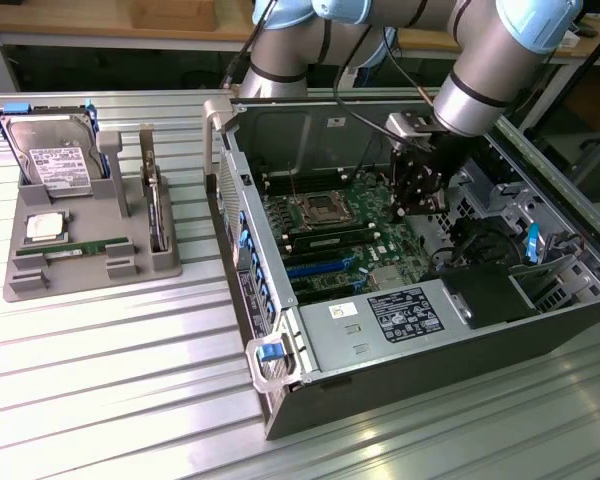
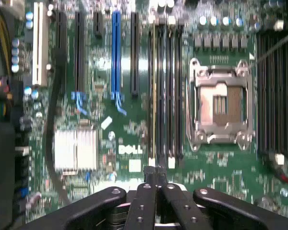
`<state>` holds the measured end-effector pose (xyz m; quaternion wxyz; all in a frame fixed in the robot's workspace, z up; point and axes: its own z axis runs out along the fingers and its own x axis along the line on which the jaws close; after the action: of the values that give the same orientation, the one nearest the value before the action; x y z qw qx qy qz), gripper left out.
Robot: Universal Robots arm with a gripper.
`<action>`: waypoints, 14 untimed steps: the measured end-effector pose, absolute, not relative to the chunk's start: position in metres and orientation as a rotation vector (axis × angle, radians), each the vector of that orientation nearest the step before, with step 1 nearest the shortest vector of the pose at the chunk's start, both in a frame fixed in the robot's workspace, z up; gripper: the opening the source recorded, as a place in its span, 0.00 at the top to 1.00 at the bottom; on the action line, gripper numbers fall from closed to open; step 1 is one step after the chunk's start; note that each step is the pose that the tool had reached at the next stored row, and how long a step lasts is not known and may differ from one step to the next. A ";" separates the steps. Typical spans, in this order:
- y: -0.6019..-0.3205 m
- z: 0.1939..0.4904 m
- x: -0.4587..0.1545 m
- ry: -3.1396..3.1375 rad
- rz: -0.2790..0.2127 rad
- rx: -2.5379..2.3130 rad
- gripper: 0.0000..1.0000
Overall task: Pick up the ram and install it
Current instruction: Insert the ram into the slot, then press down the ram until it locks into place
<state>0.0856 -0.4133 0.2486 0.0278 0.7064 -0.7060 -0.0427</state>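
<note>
The ram (image 1: 83,247), a thin green stick with a white label, lies flat in the front slot of the grey tray (image 1: 40,285) at the exterior view's left. My gripper (image 1: 412,205) is far from it, inside the open computer case, low over the green motherboard (image 1: 355,225). In the wrist view the gripper (image 2: 153,171) is shut with its black fingertips pressed together and nothing between them. It sits just off the end of the row of black memory slots (image 2: 164,91). A thin tan line runs along one slot (image 2: 152,91); I cannot tell whether a stick sits in it.
The CPU socket (image 2: 220,105) stands open beside the memory slots. On the tray are a silver hard drive (image 1: 55,155) and a square CPU chip (image 1: 45,227). Case walls (image 1: 242,235), black cables (image 2: 53,120) and a blue expansion slot (image 2: 116,52) surround the gripper.
</note>
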 end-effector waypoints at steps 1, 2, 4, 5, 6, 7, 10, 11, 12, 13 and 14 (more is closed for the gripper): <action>-0.413 0.250 0.089 -2.179 -0.132 2.181 0.90; -0.413 0.255 0.090 -2.179 -0.132 2.181 0.90; -0.413 0.263 0.090 -2.179 -0.133 2.181 0.90; -0.413 0.270 0.090 -2.179 -0.133 2.181 0.90; -0.413 0.270 0.090 -2.179 -0.133 2.182 0.90; -0.413 0.270 0.090 -2.179 -0.133 2.182 0.90; -0.413 0.270 0.090 -2.179 -0.133 2.181 0.90; -0.413 0.270 0.090 -2.179 -0.133 2.181 0.90; -0.413 0.270 0.089 -2.179 -0.133 2.181 0.90; -0.413 0.268 0.083 -2.179 -0.133 2.181 0.90; -0.413 0.267 0.078 -2.179 -0.133 2.181 0.90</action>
<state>0.0778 -0.4133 0.2672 0.0277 0.7065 -0.7059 -0.0429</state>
